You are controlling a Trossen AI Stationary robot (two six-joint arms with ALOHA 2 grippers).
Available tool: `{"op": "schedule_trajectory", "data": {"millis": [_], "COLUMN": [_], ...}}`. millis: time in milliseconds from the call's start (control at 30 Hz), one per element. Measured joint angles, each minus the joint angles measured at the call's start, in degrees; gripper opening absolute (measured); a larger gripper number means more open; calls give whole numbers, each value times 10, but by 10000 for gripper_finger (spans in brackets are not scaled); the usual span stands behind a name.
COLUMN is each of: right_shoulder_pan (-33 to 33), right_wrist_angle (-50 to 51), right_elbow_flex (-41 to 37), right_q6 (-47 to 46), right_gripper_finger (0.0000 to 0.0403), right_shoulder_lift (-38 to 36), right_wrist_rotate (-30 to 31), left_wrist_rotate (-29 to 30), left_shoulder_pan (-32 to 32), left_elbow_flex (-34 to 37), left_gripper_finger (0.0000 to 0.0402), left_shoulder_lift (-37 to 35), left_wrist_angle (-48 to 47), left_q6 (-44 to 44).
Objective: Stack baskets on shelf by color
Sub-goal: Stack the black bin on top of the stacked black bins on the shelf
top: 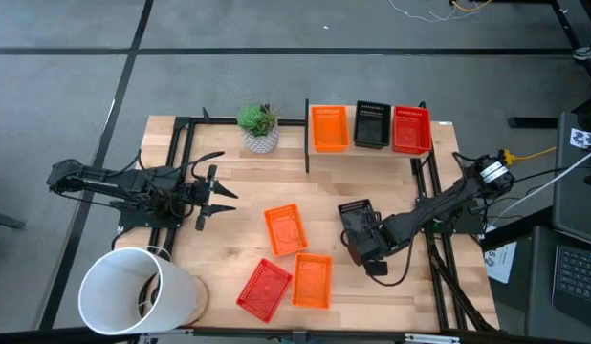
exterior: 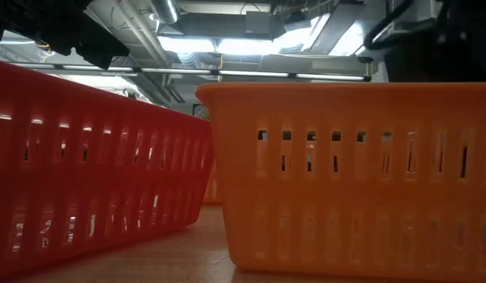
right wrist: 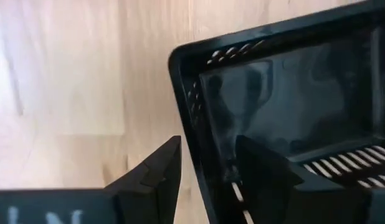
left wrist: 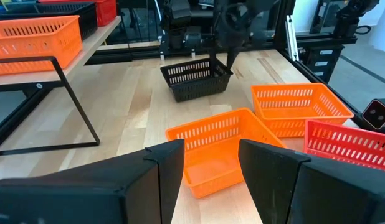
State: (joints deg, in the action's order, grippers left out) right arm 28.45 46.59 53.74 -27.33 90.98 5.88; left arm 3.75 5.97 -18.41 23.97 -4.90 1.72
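On the shelf [top: 439,143] at the far edge stand an orange basket [top: 329,127], a black one [top: 372,124] and a red one [top: 411,129]. Two orange baskets [top: 285,230] [top: 313,280] and a red one [top: 265,289] rest on their bottoms on the table. A black basket [top: 354,210] [left wrist: 195,78] sits right of them. My right gripper [top: 359,227] [right wrist: 208,165] points down, open, astride its wall [right wrist: 208,134] by a near corner, one finger inside and one outside. My left gripper [top: 224,196] [left wrist: 211,162] hovers open at the table's left.
A potted plant [top: 261,127] stands left of the shelf. A big white bucket [top: 133,291] lies at the near left corner. The low view is filled by the red basket [exterior: 86,165] and an orange basket [exterior: 353,173]. Bare wood lies mid-table between the shelf and the loose baskets.
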Motion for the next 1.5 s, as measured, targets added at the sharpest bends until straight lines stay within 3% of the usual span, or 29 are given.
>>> {"op": "schedule_trajectory", "data": {"millis": [167, 367, 567, 733, 833, 1000, 1167, 1233, 1500], "right_shoulder_pan": [0, 0, 7, 29, 48, 77, 75, 62, -45], "right_wrist_angle": [-24, -13, 38, 116, 162, 293, 426, 435, 434], "right_elbow_flex": [-18, 6, 57, 151, 220, 318, 358, 359, 343], "right_q6": [-21, 36, 39, 36, 39, 55, 54, 63, 175], "right_gripper_finger": [131, 15, 7, 5, 4, 3, 3, 2, 2], "right_shoulder_lift": [0, 0, 0, 0, 0, 0, 0, -4, -92], "right_wrist_rotate": [1, -2, -4, 22, 85, 254, 420, 469, 481], "left_wrist_rotate": [0, 0, 0, 0, 0, 0, 0, 0, 0], "left_shoulder_pan": [0, 0, 0, 0, 0, 0, 0, 0, 0], "left_elbow_flex": [0, 0, 0, 0, 0, 0, 0, 0, 0], "left_gripper_finger": [147, 147, 147, 147, 147, 147, 147, 147, 147], "left_shoulder_lift": [0, 0, 0, 0, 0, 0, 0, 0, 0], "left_wrist_angle": [0, 0, 0, 0, 0, 0, 0, 0, -6], "left_q6": [0, 0, 0, 2, 3, 4, 4, 4, 4]}}
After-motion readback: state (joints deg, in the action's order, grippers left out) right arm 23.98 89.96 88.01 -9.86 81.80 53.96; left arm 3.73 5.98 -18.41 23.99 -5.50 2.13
